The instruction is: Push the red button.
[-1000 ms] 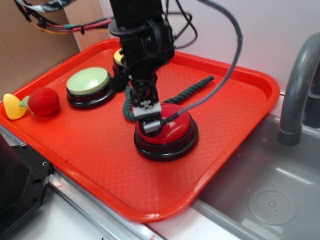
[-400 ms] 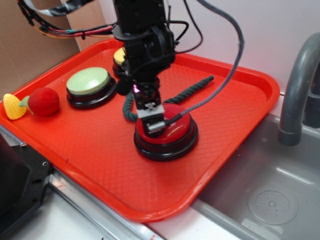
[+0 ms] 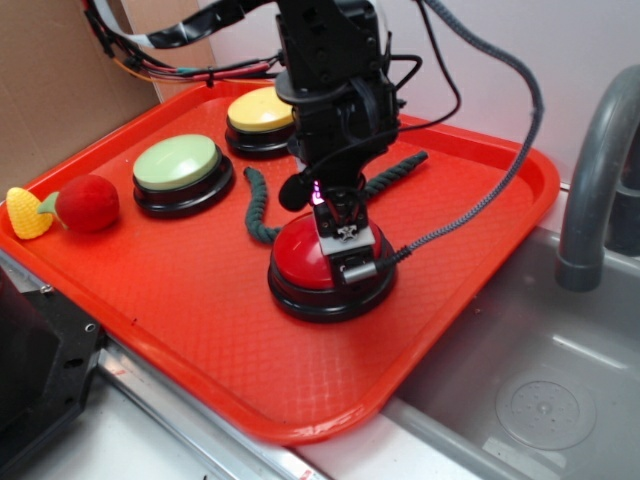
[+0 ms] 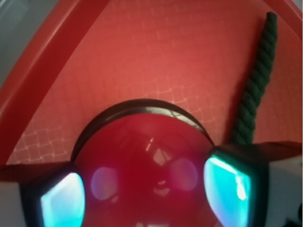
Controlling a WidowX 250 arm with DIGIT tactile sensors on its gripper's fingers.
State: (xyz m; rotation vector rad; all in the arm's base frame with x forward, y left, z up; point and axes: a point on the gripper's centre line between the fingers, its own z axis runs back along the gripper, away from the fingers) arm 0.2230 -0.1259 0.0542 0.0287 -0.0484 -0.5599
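Resting near the middle of the red tray [image 3: 480, 240], the red button [image 3: 305, 262] shows its large glossy dome above a black circular base. The end effector [image 3: 345, 250] stands directly over the dome's right half, pointing down, and its tip looks to be against the glossy surface, though actual contact cannot be confirmed from the exterior view. A small pink light glows on the arm just above the tip.

From the wrist view, the red button [image 4: 142, 175] fills the lower half of the picture, with its black rim arcing above it. The two fingers [image 4: 61, 201] sit at the lower left and lower right corners, apart from one another with the dome showing between them, so the end effector is open and has hold of nothing. Cyan reflections shine on the inner faces of both fingers.

A dark green rope [image 3: 262, 205] lies on the tray behind the red button, curving from its left side toward the rear right; in the wrist view the same rope [image 4: 255, 85] runs up the right side of the picture. A pale green button [image 3: 178, 165] sits on the tray's left part, and a yellow button [image 3: 258, 112] stands farther back, partly behind the arm. A fuzzy red ball [image 3: 87, 203] lies at the tray's left edge, touching a yellow knitted toy [image 3: 26, 212]. A grey sink [image 3: 520, 380] with a curved faucet [image 3: 590, 170] lies to the tray's right.
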